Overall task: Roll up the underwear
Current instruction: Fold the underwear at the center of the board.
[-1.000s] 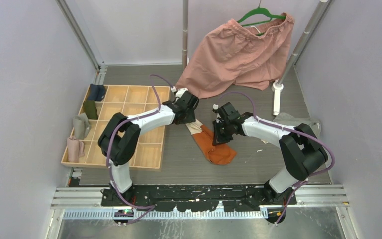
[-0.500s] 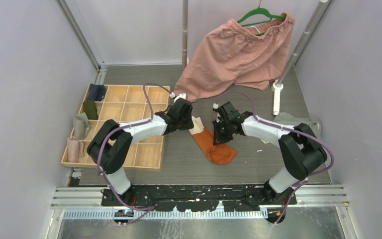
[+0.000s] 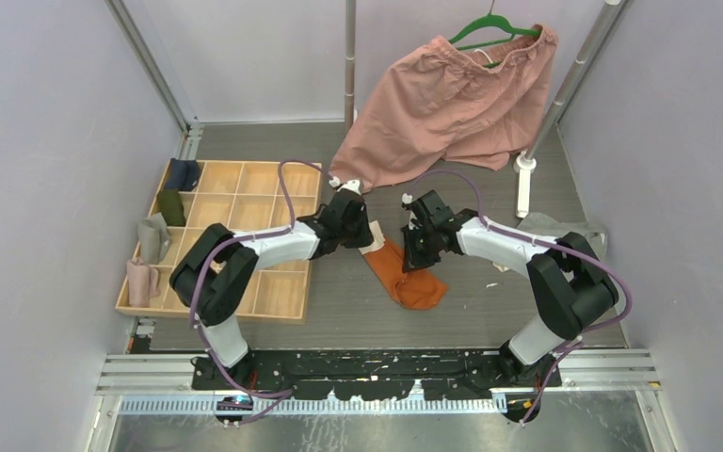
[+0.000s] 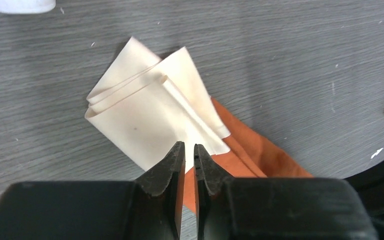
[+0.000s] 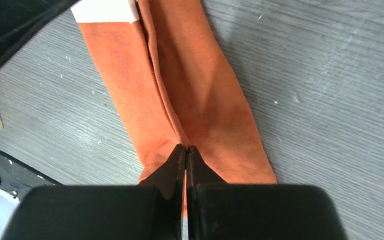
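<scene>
Starting at the near edge, the left arm (image 3: 245,250) and the right arm (image 3: 527,254) rise from their bases and reach inward over the grey wood-grain tabletop (image 3: 490,311).

The rust-orange underwear (image 3: 407,281) lies flat near the middle of the tabletop. It is folded into a long narrow strip set diagonally, with the orange end nearer the bases and the cream-white waistband (image 4: 150,115) at the far-left end. The waistband is folded over in several flat layers.

The right gripper (image 5: 186,150) has its fingers pressed together with no gap. Their tips rest on the lengthwise crease of the orange strip. Whether any cloth is caught between them cannot be determined.

The left gripper (image 4: 189,148) stands at the waistband end. Its fingers are nearly together with only a narrow slit between them, and the tips sit at the edge where cream meets orange. A pinch on the cloth cannot be confirmed. The two grippers are near each other but apart.

Left of the strip, a wooden divided tray (image 3: 212,311) carries small cloth items (image 3: 171,207) along its left-hand side: pink, grey, dark green and dark blue.

The grey underwear (image 3: 579,229) lies crumpled at the right, partly behind the right arm.

Farthest back, big pink shorts (image 3: 442,104) hang from a green hanger (image 3: 494,28).
</scene>
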{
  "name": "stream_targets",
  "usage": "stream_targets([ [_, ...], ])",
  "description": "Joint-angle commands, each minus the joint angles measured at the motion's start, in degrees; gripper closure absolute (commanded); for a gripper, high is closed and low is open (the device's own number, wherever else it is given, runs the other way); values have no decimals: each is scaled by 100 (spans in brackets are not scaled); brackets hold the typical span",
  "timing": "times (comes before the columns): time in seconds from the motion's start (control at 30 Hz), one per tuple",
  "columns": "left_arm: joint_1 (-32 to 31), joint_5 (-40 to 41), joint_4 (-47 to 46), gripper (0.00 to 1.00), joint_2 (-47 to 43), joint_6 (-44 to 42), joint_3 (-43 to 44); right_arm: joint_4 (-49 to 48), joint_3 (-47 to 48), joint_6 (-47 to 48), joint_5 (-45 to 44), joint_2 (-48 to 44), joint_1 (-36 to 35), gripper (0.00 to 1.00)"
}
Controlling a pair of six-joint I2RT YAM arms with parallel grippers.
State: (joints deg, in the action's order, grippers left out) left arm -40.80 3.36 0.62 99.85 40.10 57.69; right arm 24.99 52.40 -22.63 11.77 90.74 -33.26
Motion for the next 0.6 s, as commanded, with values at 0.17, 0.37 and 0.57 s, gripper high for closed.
stream_targets([
  [0.17, -7, 82, -252, 90, -257, -81, -292, -64, 417, 93, -108, 183, 17, 94],
  [0.37, -7, 100, -273, 91, -373, -81, -412, -63, 502, 100, -290, 344, 15, 93],
  [0.57, -7, 22, -315, 94, -413, -98, -442, -176, 550, 50, -290, 409, 15, 91],
])
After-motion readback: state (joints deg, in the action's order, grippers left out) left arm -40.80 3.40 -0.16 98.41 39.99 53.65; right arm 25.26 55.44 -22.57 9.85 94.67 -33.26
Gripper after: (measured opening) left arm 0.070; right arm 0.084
